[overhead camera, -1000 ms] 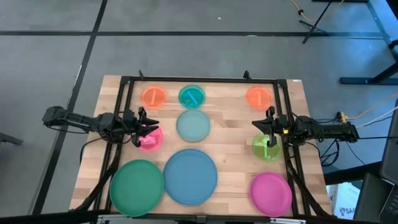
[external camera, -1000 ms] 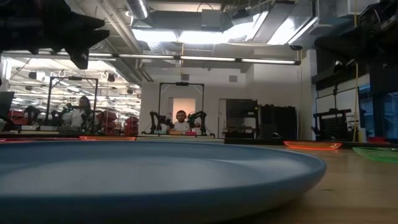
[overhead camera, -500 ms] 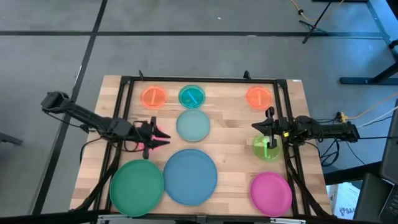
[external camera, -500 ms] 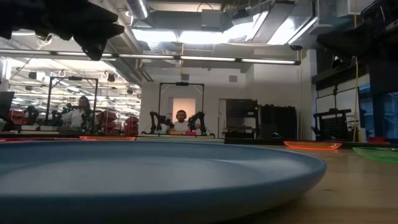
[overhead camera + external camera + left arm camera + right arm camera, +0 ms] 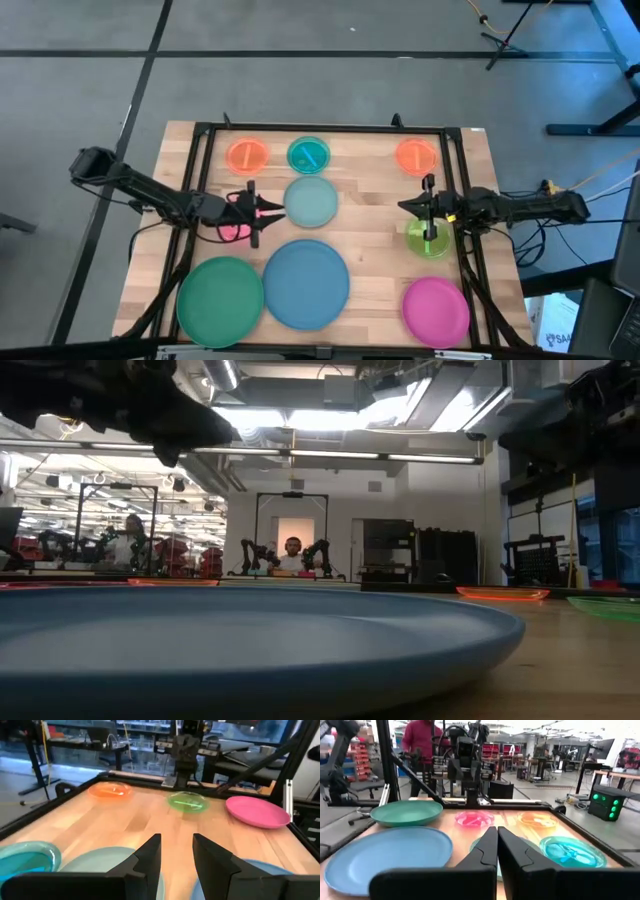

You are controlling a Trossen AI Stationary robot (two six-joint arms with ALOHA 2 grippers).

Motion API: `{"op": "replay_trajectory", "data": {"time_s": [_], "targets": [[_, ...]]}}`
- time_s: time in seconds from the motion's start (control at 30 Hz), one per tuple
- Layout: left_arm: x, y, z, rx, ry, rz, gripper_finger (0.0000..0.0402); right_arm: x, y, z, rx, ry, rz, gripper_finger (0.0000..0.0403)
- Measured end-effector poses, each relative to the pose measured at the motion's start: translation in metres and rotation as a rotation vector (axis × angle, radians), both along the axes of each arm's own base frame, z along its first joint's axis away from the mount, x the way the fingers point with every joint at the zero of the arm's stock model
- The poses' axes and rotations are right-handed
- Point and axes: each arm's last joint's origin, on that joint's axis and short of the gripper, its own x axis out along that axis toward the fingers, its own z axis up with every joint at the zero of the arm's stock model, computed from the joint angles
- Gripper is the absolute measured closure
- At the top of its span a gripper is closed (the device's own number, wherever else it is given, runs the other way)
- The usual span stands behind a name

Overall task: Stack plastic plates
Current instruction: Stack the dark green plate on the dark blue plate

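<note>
From above, all nine plates lie single on the wooden table (image 5: pixel 375 205). At the far side are an orange plate (image 5: pixel 247 156), a small teal plate (image 5: pixel 308 154) and a second orange plate (image 5: pixel 415 156). The pale teal plate (image 5: pixel 311 201) lies in the middle. At the near side are the green plate (image 5: pixel 220 293), the blue plate (image 5: pixel 306 282) and the magenta plate (image 5: pixel 436 309).

The left gripper (image 5: pixel 256 212) hangs above the small pink plate (image 5: pixel 234 229), just beside the pale teal plate. Its own wrist view shows the fingers (image 5: pixel 150 858) apart with nothing between them, which the top view does not make clear.

The right gripper (image 5: pixel 428 210) is over the lime plate (image 5: pixel 428 240). In its wrist view the fingers (image 5: pixel 487 851) are pressed together and empty. This view also shows a person in a red top (image 5: pixel 421 740) behind the table.

The low view shows mostly the blue plate's rim (image 5: pixel 260 650), with dark arm parts above and the left gripper's fingers at upper left.
</note>
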Motion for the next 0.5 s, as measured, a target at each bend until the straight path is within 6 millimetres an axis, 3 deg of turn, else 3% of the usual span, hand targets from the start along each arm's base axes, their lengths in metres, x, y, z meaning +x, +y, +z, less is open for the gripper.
{"op": "replay_trajectory", "data": {"time_s": [0.17, 0.37, 0.5], "targets": [[0.005, 0.003, 0.002, -0.065, 0.133, -0.028, 0.0259, 0.004, 0.003, 0.009, 0.08, -0.085, 0.059, 0.0398], [0.015, -0.005, 0.038, -0.064, 0.322, -0.076, 0.0197, 0.009, 0.008, 0.01, 0.083, -0.101, 0.131, 0.0398], [0.012, -0.019, 0.056, -0.131, 0.427, -0.141, 0.018, 0.012, 0.009, 0.009, 0.049, -0.09, 0.127, 0.0398]]}}
